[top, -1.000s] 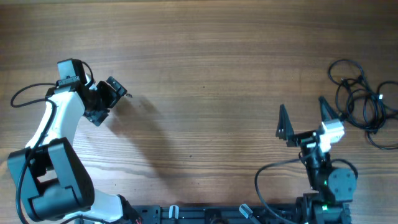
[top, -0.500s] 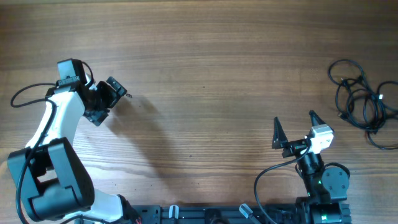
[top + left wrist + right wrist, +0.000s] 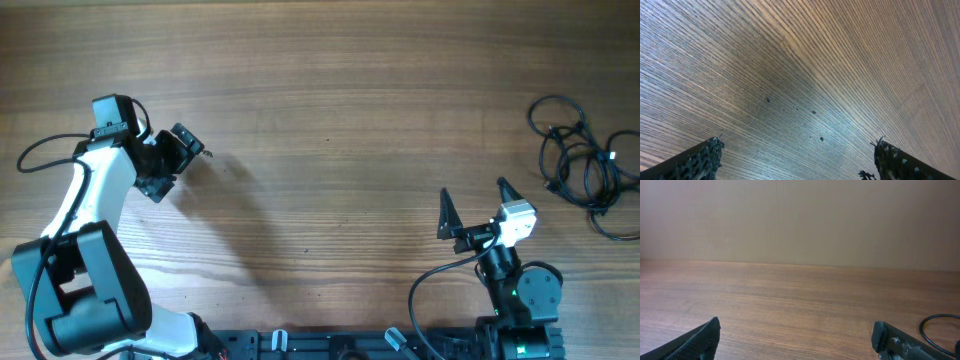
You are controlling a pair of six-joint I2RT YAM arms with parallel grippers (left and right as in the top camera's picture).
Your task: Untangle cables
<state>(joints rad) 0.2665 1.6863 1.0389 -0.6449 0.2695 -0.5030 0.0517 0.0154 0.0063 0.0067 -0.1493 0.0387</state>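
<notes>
Right gripper (image 3: 473,190) backed away, agape like left gripper (image 3: 192,141); black cables (image 3: 583,160) lie loosely looped.

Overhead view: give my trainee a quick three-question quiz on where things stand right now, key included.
1. True or false: the right gripper holds a cable.
2. The cables lie near which part of the table? A: the left edge. B: the centre. C: the right edge.
3. Fill in: the left gripper is ____ and empty.

Key: 1 false; 2 C; 3 open.
</notes>
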